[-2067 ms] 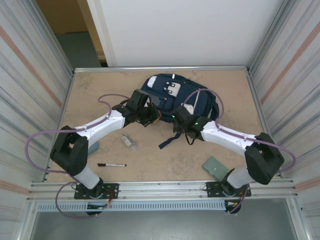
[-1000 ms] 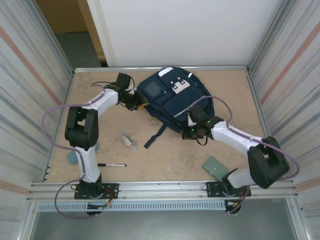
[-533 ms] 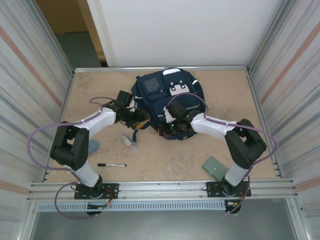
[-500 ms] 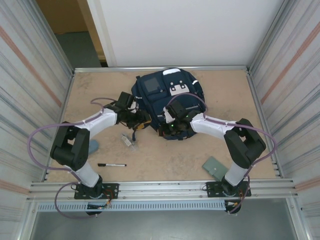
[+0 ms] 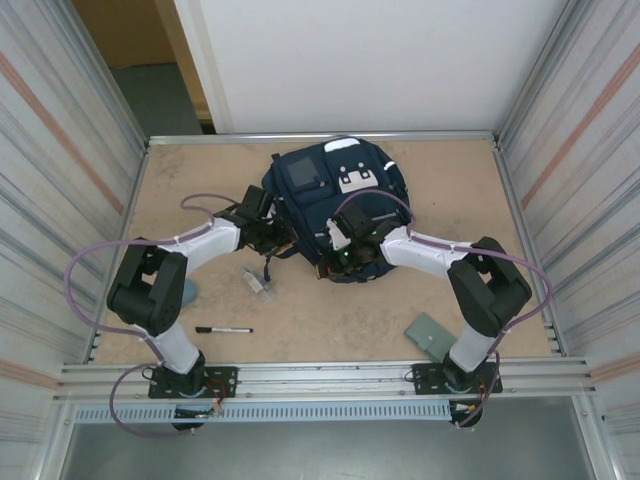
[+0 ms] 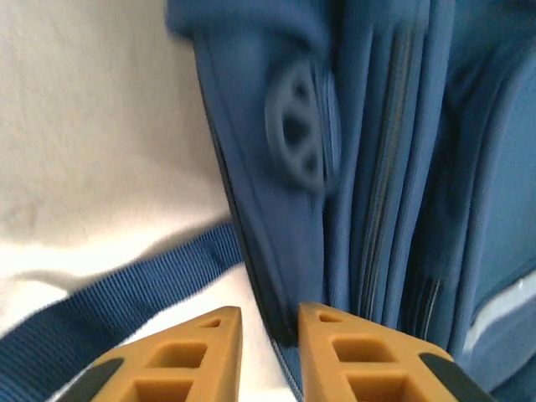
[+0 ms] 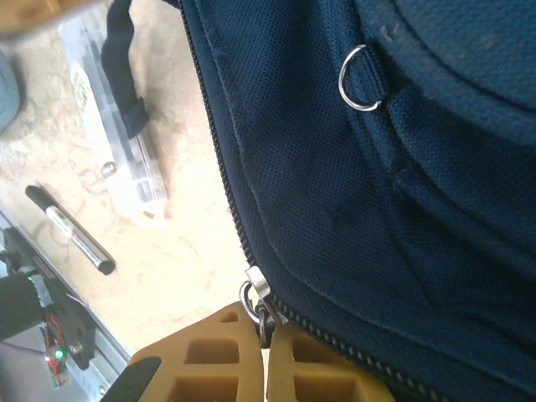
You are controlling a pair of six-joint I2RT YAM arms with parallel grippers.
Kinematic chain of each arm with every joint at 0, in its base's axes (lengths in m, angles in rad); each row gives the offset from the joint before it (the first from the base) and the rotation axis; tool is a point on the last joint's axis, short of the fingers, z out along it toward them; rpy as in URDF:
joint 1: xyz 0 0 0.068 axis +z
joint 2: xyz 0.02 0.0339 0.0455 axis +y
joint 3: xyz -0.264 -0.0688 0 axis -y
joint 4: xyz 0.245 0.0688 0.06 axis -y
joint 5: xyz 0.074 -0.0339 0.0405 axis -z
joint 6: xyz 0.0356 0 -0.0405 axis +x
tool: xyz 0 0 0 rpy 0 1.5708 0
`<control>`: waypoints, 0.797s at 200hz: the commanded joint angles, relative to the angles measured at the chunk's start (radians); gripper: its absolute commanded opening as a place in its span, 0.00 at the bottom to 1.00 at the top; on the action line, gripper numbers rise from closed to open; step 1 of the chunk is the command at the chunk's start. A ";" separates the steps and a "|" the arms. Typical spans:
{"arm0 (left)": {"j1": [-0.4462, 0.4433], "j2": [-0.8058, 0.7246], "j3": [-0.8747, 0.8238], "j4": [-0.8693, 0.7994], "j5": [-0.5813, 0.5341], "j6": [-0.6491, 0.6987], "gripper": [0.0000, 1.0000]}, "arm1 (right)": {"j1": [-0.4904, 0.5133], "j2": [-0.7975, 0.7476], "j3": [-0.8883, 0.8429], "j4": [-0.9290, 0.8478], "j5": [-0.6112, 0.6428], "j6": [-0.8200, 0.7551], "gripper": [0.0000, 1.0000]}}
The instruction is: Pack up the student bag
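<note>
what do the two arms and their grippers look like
The left arm and right arm have white shells, black joints and bases, and a purple cable looping along each. The left gripper and right gripper have orange-tan fingers with moulded open cells.

student bag [image 5: 340, 200]: on table [image 5: 480, 200], rear centre | small case [image 5: 257, 282]: just before bag's near-left corner | marker [image 5: 224, 329]: before the case, further left | flat pad [image 5: 432, 333]: right front, well apart from bag
</note>
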 commanded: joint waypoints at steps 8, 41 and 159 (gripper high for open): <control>0.034 0.050 0.036 0.021 -0.016 0.037 0.08 | -0.015 -0.078 -0.033 -0.083 -0.036 -0.036 0.00; 0.038 0.087 0.036 0.072 0.057 -0.006 0.29 | -0.016 -0.091 -0.029 -0.108 -0.034 -0.048 0.00; -0.179 -0.111 -0.212 0.266 -0.090 -0.326 0.46 | 0.018 -0.031 0.019 -0.077 -0.060 -0.048 0.00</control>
